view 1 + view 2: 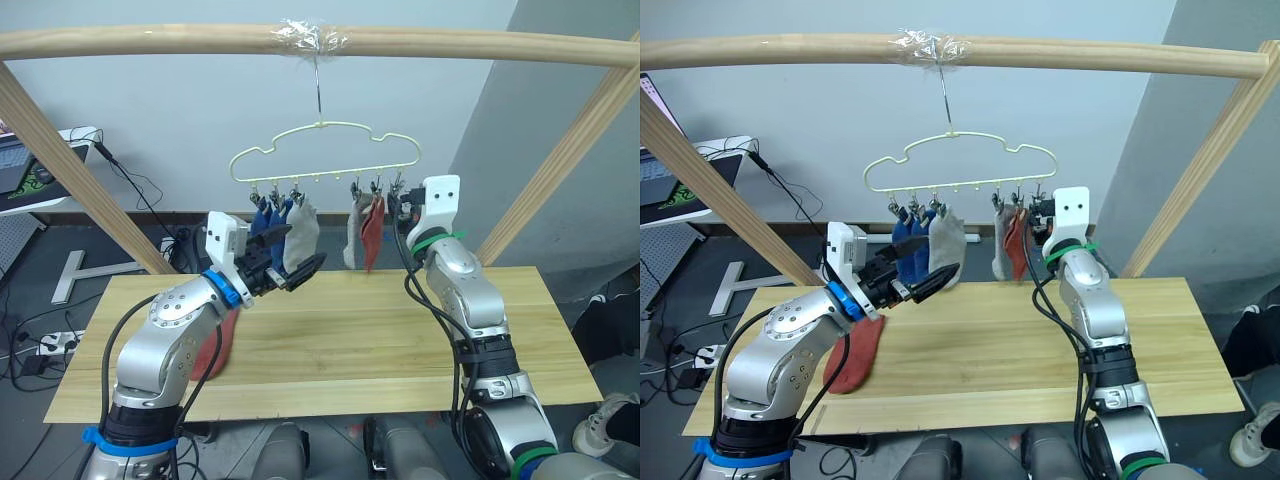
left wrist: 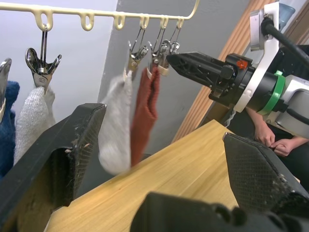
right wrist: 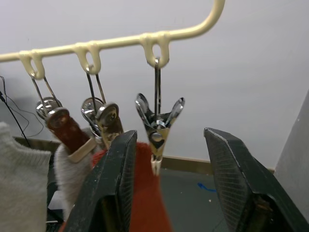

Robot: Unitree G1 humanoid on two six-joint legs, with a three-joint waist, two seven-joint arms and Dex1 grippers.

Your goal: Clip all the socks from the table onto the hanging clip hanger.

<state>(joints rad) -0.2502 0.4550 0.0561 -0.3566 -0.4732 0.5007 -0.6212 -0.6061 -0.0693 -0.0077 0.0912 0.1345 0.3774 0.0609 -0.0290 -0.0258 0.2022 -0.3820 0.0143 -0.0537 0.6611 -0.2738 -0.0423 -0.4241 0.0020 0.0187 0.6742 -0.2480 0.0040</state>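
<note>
The pale yellow-green clip hanger (image 1: 324, 150) hangs by its hook from the top pole. On its clips hang two blue socks (image 1: 264, 221), a grey sock (image 1: 301, 236), another grey sock (image 1: 354, 233) and a rust-red sock (image 1: 372, 236). One more rust-red sock (image 1: 854, 353) lies on the table (image 1: 400, 340) at its left, partly behind my left arm. My left gripper (image 1: 291, 269) is open and empty, just in front of the left-hand hanging socks. My right gripper (image 3: 170, 137) is open, its fingers on either side of the empty rightmost clip (image 3: 158, 129).
A round wooden pole frame (image 1: 150, 42) spans the table, with slanted legs at both sides. A person's hands (image 2: 270, 137) show beyond the table's far right. Cables and a desk with equipment (image 1: 40, 175) stand behind on the left.
</note>
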